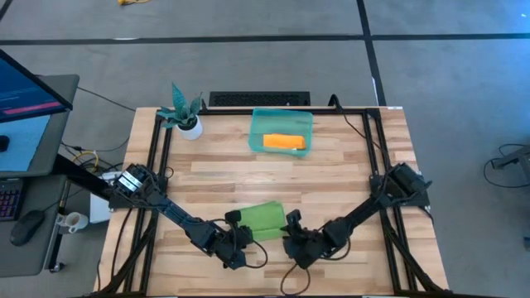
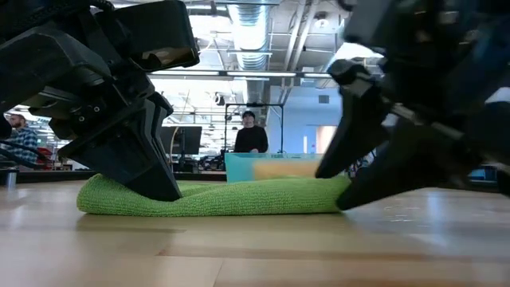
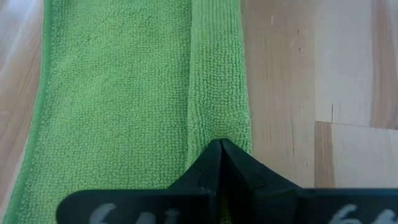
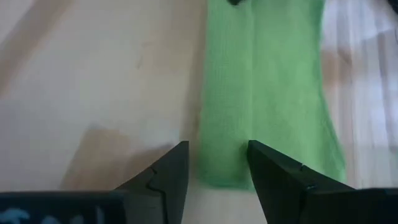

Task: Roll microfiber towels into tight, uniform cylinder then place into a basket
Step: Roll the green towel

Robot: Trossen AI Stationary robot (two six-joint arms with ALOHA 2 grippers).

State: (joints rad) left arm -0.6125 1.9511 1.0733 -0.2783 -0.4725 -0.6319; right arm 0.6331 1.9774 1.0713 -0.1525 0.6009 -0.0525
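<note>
The green microfiber towel [image 1: 262,220] lies folded into a long band near the table's front edge, one long edge doubled over into a narrow strip [image 3: 217,81]. My left gripper [image 3: 221,149] is shut at the towel's left end [image 2: 103,195]. My right gripper [image 4: 217,155] is open at the towel's right end [image 2: 319,195], a finger on either side of a corner of that end. The orange towel [image 1: 284,142] lies rolled inside the teal basket [image 1: 258,124] at the table's far middle. My left gripper presses its shut fingertips [image 3: 211,163] down on the end of the doubled-over strip [image 3: 217,127], slanting down from the table's left. The cloth is dented under the finger [image 2: 155,187] and lies on the table. My right gripper: whether its fingers [image 2: 344,195] touch the towel, I cannot tell.
A small potted plant [image 1: 184,116] stands at the far left of the table. A black bar [image 1: 259,99] lies behind the basket. Bare wood [image 1: 273,178] stretches between the green towel and the basket. A person [image 2: 251,135] stands in the room beyond.
</note>
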